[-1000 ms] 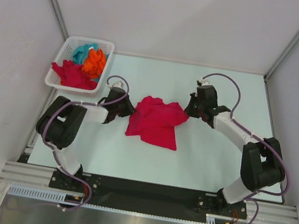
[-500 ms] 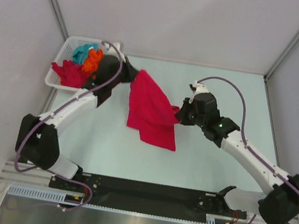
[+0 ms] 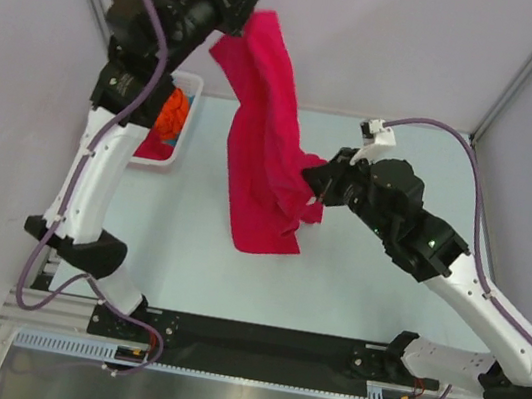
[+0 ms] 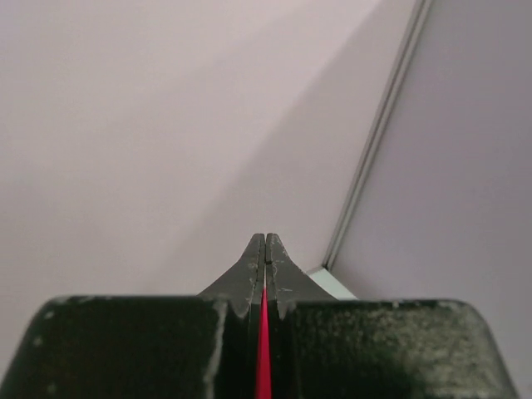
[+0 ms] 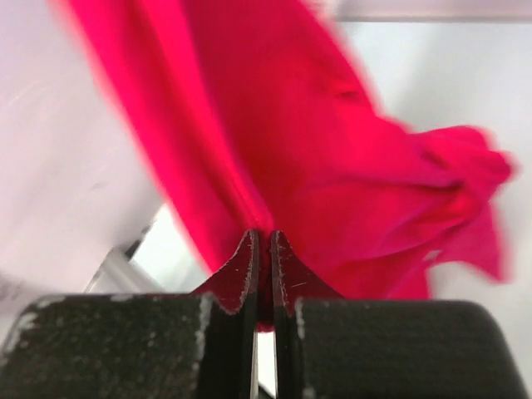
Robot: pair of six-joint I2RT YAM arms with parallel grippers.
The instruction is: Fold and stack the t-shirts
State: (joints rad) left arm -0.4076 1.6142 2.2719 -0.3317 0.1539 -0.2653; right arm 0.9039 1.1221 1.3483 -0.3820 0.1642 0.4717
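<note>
Table (image 3: 372,297): pale green, walled in white.
Your left gripper (image 3: 250,5): clamped on crimson t-shirt (image 3: 262,159), held high.
Your right gripper (image 3: 315,189): pinched shut on the same shirt's side.

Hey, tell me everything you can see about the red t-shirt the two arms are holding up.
The red t-shirt is plain crimson soft cloth, wrinkled and not yet folded. It hangs lengthwise from the left gripper, shut on its top edge high near the back wall. The right gripper is shut on a bunched side edge lower down. Its loose lower end drapes toward the table; whether it touches cannot be told. No label shows.
</note>
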